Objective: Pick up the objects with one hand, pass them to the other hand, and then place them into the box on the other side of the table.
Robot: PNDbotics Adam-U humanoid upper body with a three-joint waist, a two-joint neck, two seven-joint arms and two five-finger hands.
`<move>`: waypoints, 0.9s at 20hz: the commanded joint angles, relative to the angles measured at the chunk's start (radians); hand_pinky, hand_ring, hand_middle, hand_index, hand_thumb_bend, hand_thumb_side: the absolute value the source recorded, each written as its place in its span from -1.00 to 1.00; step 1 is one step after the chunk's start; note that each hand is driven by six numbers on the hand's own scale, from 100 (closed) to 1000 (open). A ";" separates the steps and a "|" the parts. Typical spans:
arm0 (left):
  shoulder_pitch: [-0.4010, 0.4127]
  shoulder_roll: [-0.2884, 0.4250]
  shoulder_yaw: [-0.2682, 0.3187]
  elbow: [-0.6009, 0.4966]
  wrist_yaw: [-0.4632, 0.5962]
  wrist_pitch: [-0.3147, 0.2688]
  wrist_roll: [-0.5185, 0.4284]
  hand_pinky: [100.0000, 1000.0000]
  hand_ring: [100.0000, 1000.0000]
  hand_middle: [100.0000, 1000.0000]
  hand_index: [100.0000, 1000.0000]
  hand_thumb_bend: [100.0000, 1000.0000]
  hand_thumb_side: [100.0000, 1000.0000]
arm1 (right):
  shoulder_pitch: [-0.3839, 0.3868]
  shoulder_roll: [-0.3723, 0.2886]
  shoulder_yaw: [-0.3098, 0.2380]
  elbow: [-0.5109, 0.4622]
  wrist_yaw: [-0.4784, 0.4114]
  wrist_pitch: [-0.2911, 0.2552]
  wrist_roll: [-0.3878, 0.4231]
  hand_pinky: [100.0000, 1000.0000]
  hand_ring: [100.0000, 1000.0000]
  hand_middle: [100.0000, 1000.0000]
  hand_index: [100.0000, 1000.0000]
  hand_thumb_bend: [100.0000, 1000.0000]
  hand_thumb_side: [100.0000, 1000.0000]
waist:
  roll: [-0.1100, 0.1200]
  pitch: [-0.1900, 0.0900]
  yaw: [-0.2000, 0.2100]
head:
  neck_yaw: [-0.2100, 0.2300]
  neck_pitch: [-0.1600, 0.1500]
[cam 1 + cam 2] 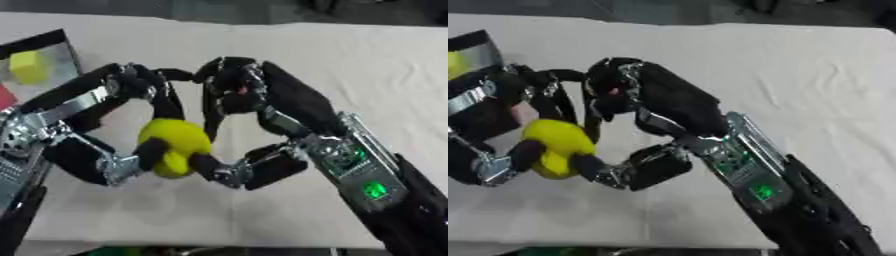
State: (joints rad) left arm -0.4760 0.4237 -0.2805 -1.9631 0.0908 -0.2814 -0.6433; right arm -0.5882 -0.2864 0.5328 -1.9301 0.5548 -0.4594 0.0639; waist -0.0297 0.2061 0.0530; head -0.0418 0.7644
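Curled fingertips from both hands meet around a yellow ball-like object (178,145) held above the table near the picture's centre, slightly toward seven o'clock. The left hand (131,107) wraps it from the nine o'clock side, fingers over the top and thumb pressing in from below. The right hand (241,97) closes on it from the three o'clock side, fingers hooked down over its upper edge and thumb tucked against its lower right. Both hands are grasping the object at once. The pale tablecloth (350,60) lies beneath. At ten o'clock a box (54,47) with a dark rim holds a yellow block (29,67), with something red just below it at the edge.
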 commanded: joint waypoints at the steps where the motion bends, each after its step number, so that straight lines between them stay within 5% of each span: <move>1: -0.013 0.023 -0.007 -0.021 0.013 0.003 -0.007 0.91 -0.07 -0.66 -0.19 -1.00 -0.32 | -0.006 -0.016 -0.020 -0.027 0.017 0.019 -0.027 0.36 -0.38 -0.30 -0.16 -0.43 -0.40 | 0.005 -0.016 -0.002 | 0.003 0.006; 7: -0.004 0.029 0.006 -0.014 0.013 0.016 0.018 0.91 -0.08 -0.68 -0.21 -1.00 -0.30 | 0.014 -0.027 -0.053 -0.063 0.068 0.060 -0.146 0.39 -0.33 -0.17 0.02 -0.12 -0.12 | 0.007 -0.017 -0.006 | 0.004 0.006; 10: 0.003 0.033 0.024 -0.010 0.006 0.019 0.040 0.90 -0.08 -0.66 -0.20 -1.00 -0.29 | 0.031 -0.036 -0.071 -0.069 0.093 0.064 -0.213 0.50 -0.08 0.11 0.36 -0.01 0.00 | 0.008 -0.018 -0.009 | 0.004 0.006; 13: 0.006 0.036 0.034 -0.010 -0.003 0.017 0.056 0.90 -0.08 -0.66 -0.20 -1.00 -0.29 | 0.041 -0.042 -0.078 -0.070 0.112 0.059 -0.245 0.50 -0.08 0.11 0.36 -0.01 0.00 | 0.008 -0.019 -0.011 | 0.004 0.006; 14: 0.009 0.040 0.046 -0.007 -0.008 0.017 0.066 0.87 -0.08 -0.66 -0.20 -1.00 -0.28 | 0.048 -0.043 -0.087 -0.070 0.113 0.060 -0.256 0.61 0.22 0.45 0.64 0.00 0.10 | 0.008 -0.020 -0.012 | 0.005 0.006; 18: 0.028 0.092 0.141 0.022 -0.073 0.009 0.184 0.83 -0.08 -0.65 -0.20 -1.00 -0.27 | 0.096 -0.054 -0.170 -0.070 0.106 0.084 -0.335 0.61 0.20 0.43 0.64 -0.05 0.08 | 0.013 -0.029 -0.023 | 0.023 0.006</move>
State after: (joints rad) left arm -0.4402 0.4791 -0.1724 -1.9386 0.0342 -0.2702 -0.4920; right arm -0.4842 -0.3221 0.3913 -1.9787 0.6594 -0.3811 -0.2485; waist -0.0189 0.1995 0.0294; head -0.0247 0.7644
